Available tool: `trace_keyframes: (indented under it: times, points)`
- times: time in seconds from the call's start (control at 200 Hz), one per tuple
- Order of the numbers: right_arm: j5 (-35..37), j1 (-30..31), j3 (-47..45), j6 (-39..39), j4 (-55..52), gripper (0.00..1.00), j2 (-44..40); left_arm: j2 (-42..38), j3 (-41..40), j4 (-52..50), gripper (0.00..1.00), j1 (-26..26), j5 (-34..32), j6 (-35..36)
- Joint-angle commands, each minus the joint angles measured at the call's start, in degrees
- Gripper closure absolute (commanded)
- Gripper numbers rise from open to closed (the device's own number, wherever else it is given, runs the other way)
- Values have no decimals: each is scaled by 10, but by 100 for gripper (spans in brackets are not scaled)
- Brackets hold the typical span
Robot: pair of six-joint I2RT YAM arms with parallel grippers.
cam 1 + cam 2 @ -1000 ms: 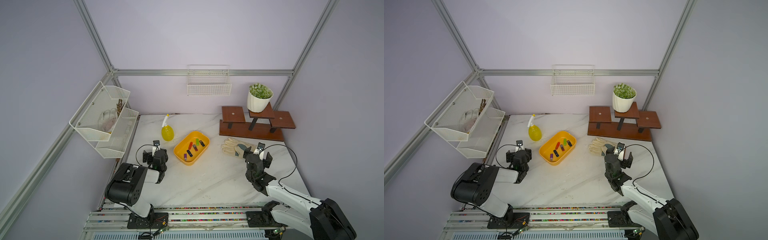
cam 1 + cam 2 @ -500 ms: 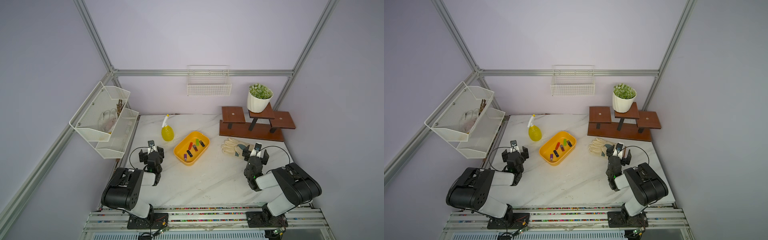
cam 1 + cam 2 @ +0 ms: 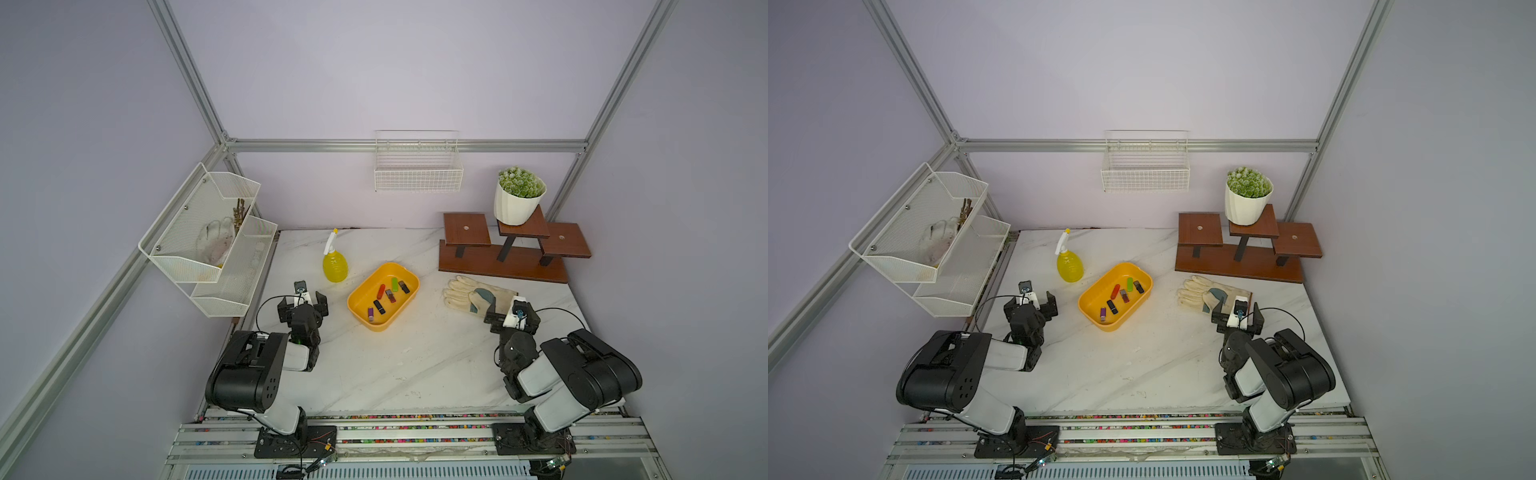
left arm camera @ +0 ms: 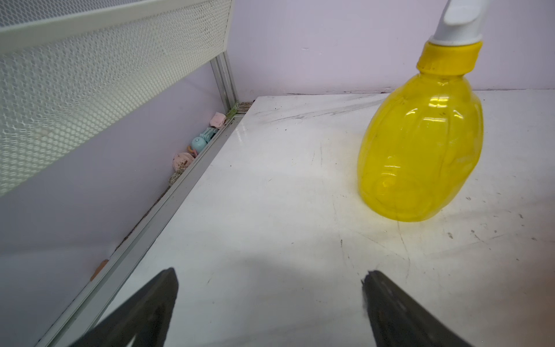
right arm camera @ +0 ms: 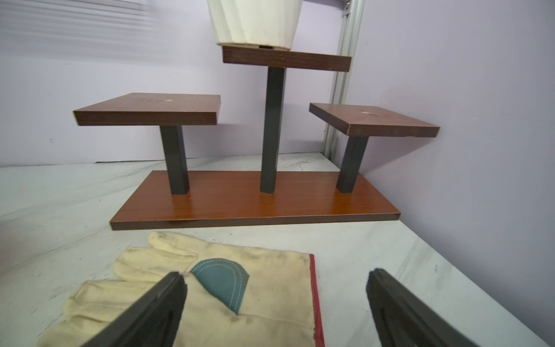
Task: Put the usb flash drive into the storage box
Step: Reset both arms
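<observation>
Marble tabletop (image 3: 395,365) bears storage box (image 3: 379,327) (flash drives (image 3: 380,291) inside); left gripper (image 4: 270,272), right gripper (image 5: 276,273) spread.

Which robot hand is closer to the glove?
Right. The right gripper is at the cuff of the glove; the left gripper is beyond the yellow tub, by the spray bottle.

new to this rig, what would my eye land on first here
The yellow storage box at the middle of the table stands out first, with several coloured usb flash drives lying in it. Next comes the yellow spray bottle behind it on the left, then the potted plant atop the wooden stand at the back right.
</observation>
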Motion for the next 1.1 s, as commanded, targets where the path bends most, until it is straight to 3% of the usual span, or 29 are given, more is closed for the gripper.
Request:
trace_keyframes:
  times: [0.0,0.125,0.17,0.23,0.465,0.62,0.855,0.965,1.095]
  points:
    - [-50,-10,9,-8,37,0,13,-2,3,26,0,0,7,1]
    - [-72,-41,59,14,-9,0,30,-2,3,25,0,-1,7,1]
    - [-92,-64,102,47,-151,0,-9,-2,3,26,0,0,7,1]
    - [-170,-108,160,80,-334,0,-34,-2,3,26,0,-1,6,1]
    - [-256,-114,75,45,-149,0,-31,-3,3,26,0,-1,6,1]
    - [-236,-115,59,54,-85,0,-8,-3,3,26,0,-1,6,1]
    - [-224,-114,82,58,-133,0,-16,-3,3,26,0,-1,6,0]
    - [-190,-115,140,79,-261,0,-24,-3,3,26,0,-1,6,1]
    - [-193,-115,136,75,-262,0,-30,-4,3,26,0,-1,6,1]
